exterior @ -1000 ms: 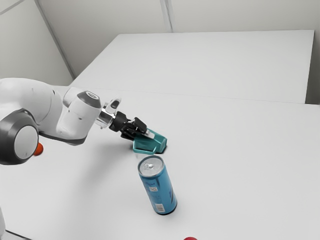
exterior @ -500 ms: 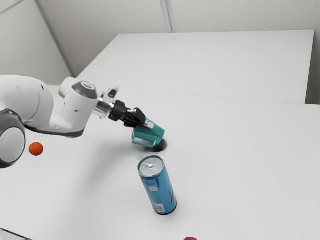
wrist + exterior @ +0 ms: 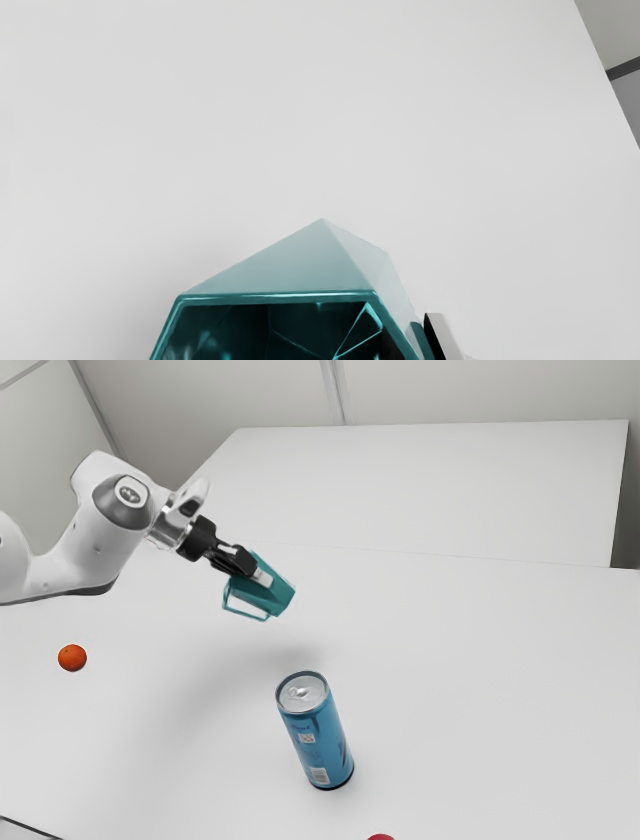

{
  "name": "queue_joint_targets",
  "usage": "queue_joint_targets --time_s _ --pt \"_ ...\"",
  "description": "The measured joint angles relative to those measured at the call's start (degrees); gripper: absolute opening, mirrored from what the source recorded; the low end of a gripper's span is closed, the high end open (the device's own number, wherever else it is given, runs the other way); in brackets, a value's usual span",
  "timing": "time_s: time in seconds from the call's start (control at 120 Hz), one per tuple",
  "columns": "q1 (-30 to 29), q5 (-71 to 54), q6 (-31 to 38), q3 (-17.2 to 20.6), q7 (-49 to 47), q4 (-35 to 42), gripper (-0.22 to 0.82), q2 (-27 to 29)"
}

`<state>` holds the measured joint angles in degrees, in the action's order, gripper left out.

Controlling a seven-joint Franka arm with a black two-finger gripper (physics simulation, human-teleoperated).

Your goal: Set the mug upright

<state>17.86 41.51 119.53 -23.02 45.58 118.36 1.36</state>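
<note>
Between the jaws, in their pinch — the teal mug (image 3: 274, 598), tilted, up above the table (image 3: 470, 670)

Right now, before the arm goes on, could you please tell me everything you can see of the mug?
The mug is teal and faceted, with a glossy, angular rim, a darker, shiny interior and a thin, angular loop handle. It could be glazed ceramic or plastic; I can't tell which. It is tilted, not upright, its mouth facing the wrist camera. The tool grips it clear of the table, and in the exterior view it appears above the blue can, not touching it.
</note>
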Motion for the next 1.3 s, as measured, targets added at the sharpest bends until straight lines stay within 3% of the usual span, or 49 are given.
queue_joint_targets --time_s 0.258,0.492,0.758,1.3 --pt "3.16 -25.03 4.6 0.72 -8.42 7.49 -0.17 6.77" --pt "3.49 -36.51 11.81 0.78 -14.12 11.67 -0.17 6.72" --pt "4.47 -40.11 17.64 0.8 -18.58 11.67 -0.17 1.6" --pt "4.81 -41.83 24.22 0.85 -23.95 17.78 -0.17 1.68"
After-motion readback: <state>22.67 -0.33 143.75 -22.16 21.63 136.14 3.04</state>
